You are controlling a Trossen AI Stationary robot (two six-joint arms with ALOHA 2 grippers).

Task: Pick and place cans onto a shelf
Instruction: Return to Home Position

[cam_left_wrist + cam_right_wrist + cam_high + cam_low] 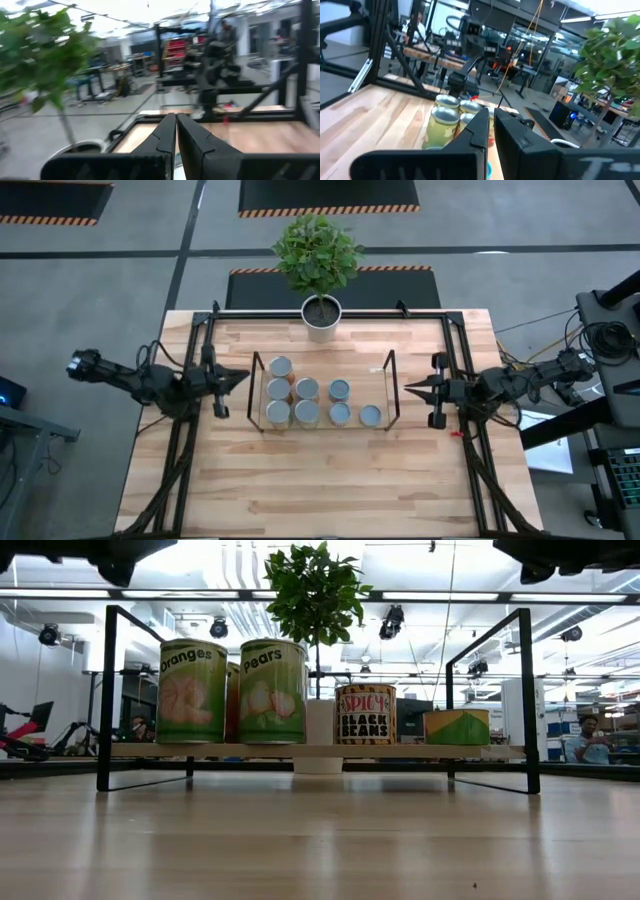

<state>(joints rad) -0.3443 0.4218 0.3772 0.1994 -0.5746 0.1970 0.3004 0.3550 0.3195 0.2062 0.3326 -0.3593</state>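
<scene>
High view, left to right: left gripper (240,378) at left-centre, tips pinched closed on nothing, just off the shelf's left wire end with a small gap

Shelf (372,380) is mid-frame on the table (330,480). All cans (306,402) stand on its board, packed toward the left end, columns thinning rightward; the upper right part of the board is bare

Right gripper (408,388) at right-centre, also closed and empty, tips just outside the shelf's right wire end

Black frame (185,445) rails run down both table sides under the arms. Wide bare wood fills the lower half of the frame. Plant pot (321,315) at top centre, behind the shelf and apart from it

Low view: oranges can (192,690) and pears can (272,690) tall at left, black beans can (365,714) centre, short green-yellow can (456,726) right, all upright on the board. Behind them: ceiling lights, benches, a person (590,735) at the far right

Hidden: the back cans sit mostly behind the front ones in the low view, the pot is partly covered by the board, and the arms are only dark shapes cut off at the top edge
</scene>
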